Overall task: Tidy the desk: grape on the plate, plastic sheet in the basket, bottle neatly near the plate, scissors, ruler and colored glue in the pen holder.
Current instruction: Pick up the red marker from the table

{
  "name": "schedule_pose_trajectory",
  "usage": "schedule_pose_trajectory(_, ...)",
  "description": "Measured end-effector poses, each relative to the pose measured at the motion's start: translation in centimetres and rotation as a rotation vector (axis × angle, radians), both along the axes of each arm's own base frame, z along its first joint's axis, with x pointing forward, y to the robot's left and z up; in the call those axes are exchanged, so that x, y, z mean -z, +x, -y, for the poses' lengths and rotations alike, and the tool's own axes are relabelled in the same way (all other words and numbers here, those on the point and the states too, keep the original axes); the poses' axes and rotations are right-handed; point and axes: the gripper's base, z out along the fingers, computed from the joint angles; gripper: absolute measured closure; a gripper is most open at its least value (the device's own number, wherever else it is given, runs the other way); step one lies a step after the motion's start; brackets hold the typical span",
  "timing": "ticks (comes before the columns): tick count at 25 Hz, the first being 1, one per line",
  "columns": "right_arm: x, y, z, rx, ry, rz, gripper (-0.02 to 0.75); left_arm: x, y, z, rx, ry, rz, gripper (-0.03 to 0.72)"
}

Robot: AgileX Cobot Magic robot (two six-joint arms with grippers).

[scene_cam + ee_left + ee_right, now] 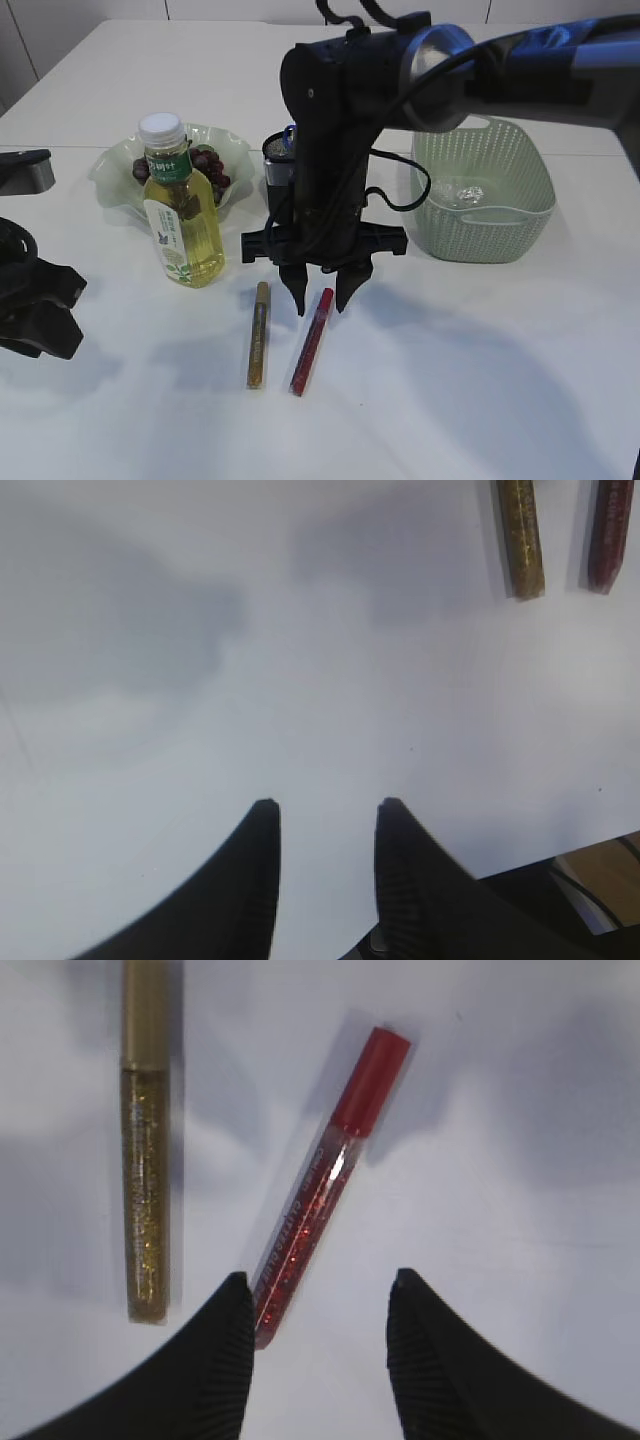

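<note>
Right gripper point(321, 300) hovers over red glue tube point(325, 1190), fingers point(215, 1360) parted, empty; tube lies flat on worktop point(480, 380) beside gold glue tube point(146, 1190). Looks light, stiff, slick plastic, may roll; best pinch mid-barrel, across width. Left gripper point(322, 825) apart, narrow, empty.

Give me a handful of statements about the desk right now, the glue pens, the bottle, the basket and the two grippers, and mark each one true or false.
1. The right gripper hangs open above the red glitter glue pen. True.
2. The gold glitter glue pen is standing in the black pen holder. False: it lies flat on the white table, beside the red one.
3. The clear bottle of yellow drink with a white cap stands upright by the pale green wavy plate. True.
4. The left gripper holds the red pen. False: it is open and empty.
5. The pale green woven plastic basket is tipped over. False: it stands upright.
</note>
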Motion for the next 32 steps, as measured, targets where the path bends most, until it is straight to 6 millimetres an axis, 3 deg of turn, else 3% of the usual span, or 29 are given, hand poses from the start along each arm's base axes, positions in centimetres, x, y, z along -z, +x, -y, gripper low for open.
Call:
schedule_pose_trajectory(12,3.5,0.5,-0.3,0.232,-0.031,-0.055,0.381,0.0,0.0,0.0,0.001,0.002,0.000,0.449)
schedule_pose_trajectory(19,3.7,1.2,-0.7,0.332,0.007,-0.003,0.381,0.0,0.0,0.0,0.001,0.002,0.000,0.449)
schedule_pose_trajectory(32,4.8,1.4,-0.5,0.331,-0.029,0.012,0.381,0.0,0.0,0.0,0.001,0.003,0.003,0.449)
